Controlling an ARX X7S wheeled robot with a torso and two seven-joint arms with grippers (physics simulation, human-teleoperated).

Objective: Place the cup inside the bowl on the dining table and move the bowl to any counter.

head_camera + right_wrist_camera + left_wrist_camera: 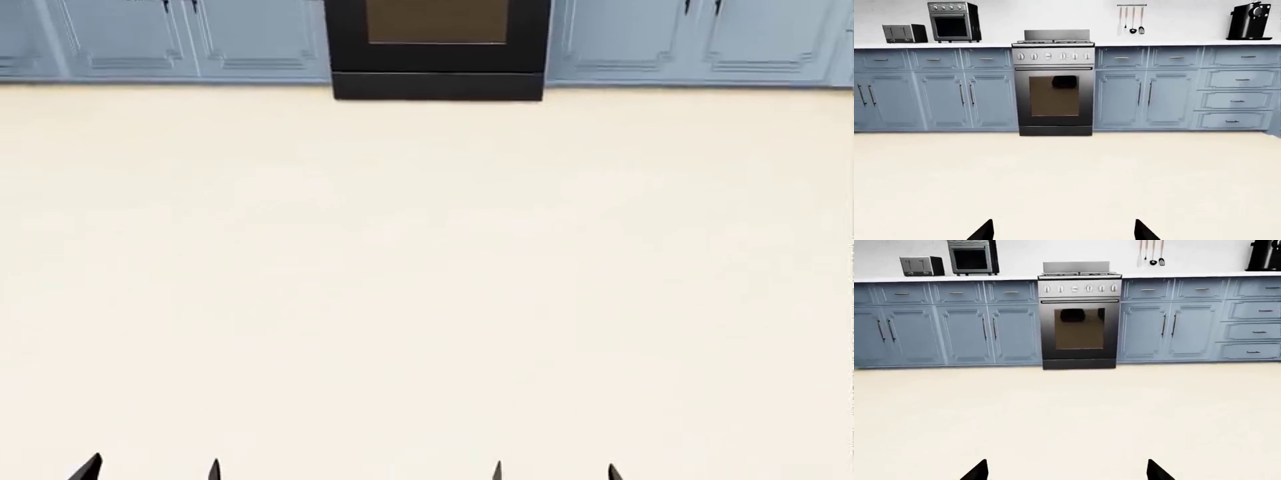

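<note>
The cup, the bowl and the dining table are out of view. The counter runs along the far wall above blue-grey cabinets; it also shows in the right wrist view. My left gripper is open and empty, its black fingertips wide apart over the cream floor. My right gripper is open and empty too, fingertips spread. In the head view both show as tips at the bottom edge, the left gripper and the right gripper.
A steel oven range stands in the middle of the cabinet row. On the counter are a toaster, a toaster oven and a black coffee machine. Utensils hang on the wall. Cream floor lies between.
</note>
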